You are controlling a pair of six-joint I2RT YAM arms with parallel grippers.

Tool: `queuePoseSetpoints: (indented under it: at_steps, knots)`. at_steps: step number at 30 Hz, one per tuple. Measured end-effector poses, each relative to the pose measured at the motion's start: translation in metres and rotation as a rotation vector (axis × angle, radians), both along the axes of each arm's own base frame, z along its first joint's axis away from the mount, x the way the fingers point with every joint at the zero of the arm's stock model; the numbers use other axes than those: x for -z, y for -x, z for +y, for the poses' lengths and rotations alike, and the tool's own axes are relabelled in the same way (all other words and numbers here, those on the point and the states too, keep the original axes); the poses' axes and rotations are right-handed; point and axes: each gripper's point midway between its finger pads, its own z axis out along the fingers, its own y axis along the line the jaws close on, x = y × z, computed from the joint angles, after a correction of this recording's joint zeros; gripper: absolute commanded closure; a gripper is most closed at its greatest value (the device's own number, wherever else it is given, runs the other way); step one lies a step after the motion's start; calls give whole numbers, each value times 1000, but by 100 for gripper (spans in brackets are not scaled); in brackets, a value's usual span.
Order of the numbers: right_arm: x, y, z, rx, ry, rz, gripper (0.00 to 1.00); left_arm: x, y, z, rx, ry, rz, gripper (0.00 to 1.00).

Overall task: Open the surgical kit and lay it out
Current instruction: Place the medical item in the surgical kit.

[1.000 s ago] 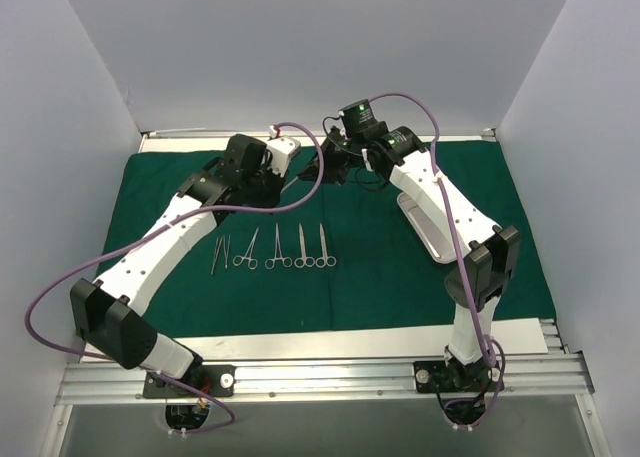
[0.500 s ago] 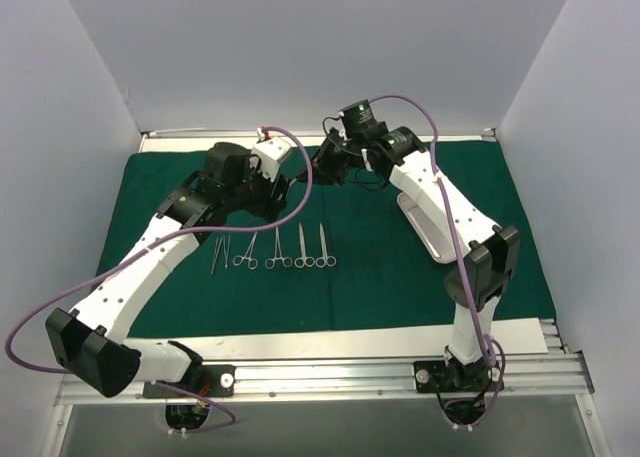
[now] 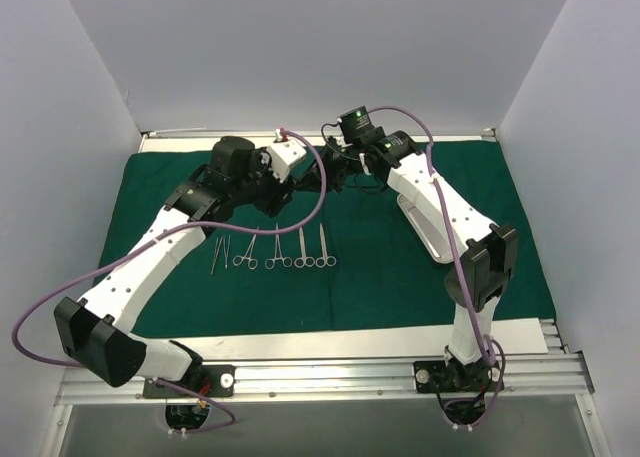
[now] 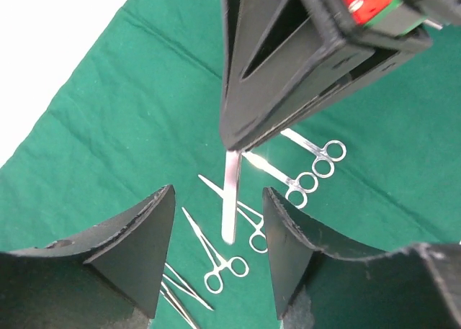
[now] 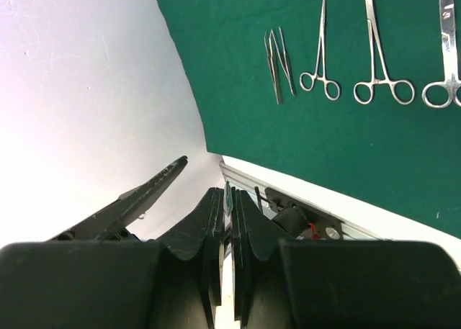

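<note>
The dark green drape (image 3: 380,267) lies spread flat on the table. Several silver ring-handled instruments (image 3: 272,249) lie in a row on it, with tweezers (image 5: 277,59) at the left end. The steel tray (image 3: 428,235) rests on the drape, partly under the right arm. Both grippers meet above the back of the drape. My right gripper (image 4: 234,138) is shut on a flat slim silver instrument (image 4: 231,199) that hangs down from it. My left gripper (image 4: 217,194) is open, one finger on each side of that instrument's free end, touching nothing.
White walls close in the back and both sides. An aluminium rail (image 3: 330,372) with the arm bases runs along the near edge, behind a white sheet strip (image 3: 400,337). Purple cables (image 3: 300,209) loop from both arms over the drape.
My left gripper has gone from shut to open, and its wrist has shifted right towards the right gripper. The right gripper stays shut in about the same place.
</note>
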Motion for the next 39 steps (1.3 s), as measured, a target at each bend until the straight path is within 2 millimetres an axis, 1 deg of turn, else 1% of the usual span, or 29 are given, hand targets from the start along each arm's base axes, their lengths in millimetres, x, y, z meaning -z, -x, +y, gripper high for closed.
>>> queuePoseSetpoints:
  at_steps: [4,8,10,12,13,14,16,17,20,22,23,26,27,29,31,33,35,36,39]
  knots:
    - [4,1,2,3,-10,20,100,4,-1,-7,42,-39,-8,39]
    - [8,2,3,8,-18,40,100,10,3,-17,89,-70,-5,39]
    - [8,2,4,8,-24,43,100,15,6,-21,108,-87,4,44]
    - [7,2,4,8,-27,43,100,20,7,-24,122,-108,11,51]
    - [8,2,4,8,-25,47,100,21,6,-24,119,-117,11,63]
    - [8,3,4,9,-24,49,100,21,5,-23,115,-125,12,71]
    - [9,4,3,7,-22,56,100,21,-2,-19,93,-149,2,91]
    - [9,4,3,7,-22,56,100,21,-4,-17,80,-158,0,98]
    - [9,2,3,16,-25,56,100,22,-7,-14,62,-178,3,98]
    - [9,2,4,17,-25,56,87,22,-7,-14,56,-181,1,98]
    - [9,1,3,17,-24,53,76,22,-7,-14,52,-178,4,98]
    - [4,-2,-3,10,-14,30,65,24,-8,-8,23,-168,28,98]
    - [0,-6,-8,13,-9,11,60,26,-9,-4,5,-159,44,98]
    - [-10,-21,-21,33,-2,-42,53,32,-13,10,-45,-134,78,98]
    - [-17,-36,-42,64,15,-95,52,42,-12,28,-106,-118,125,98]
    - [-16,-46,-65,95,43,-120,51,53,-11,50,-173,-96,171,98]
    - [-11,-50,-87,118,74,-133,51,65,-8,74,-248,-80,222,98]
    - [-7,-49,-101,133,91,-132,51,72,-8,91,-299,-74,253,98]
    - [4,-44,-129,157,130,-127,50,92,-8,131,-428,-70,330,98]
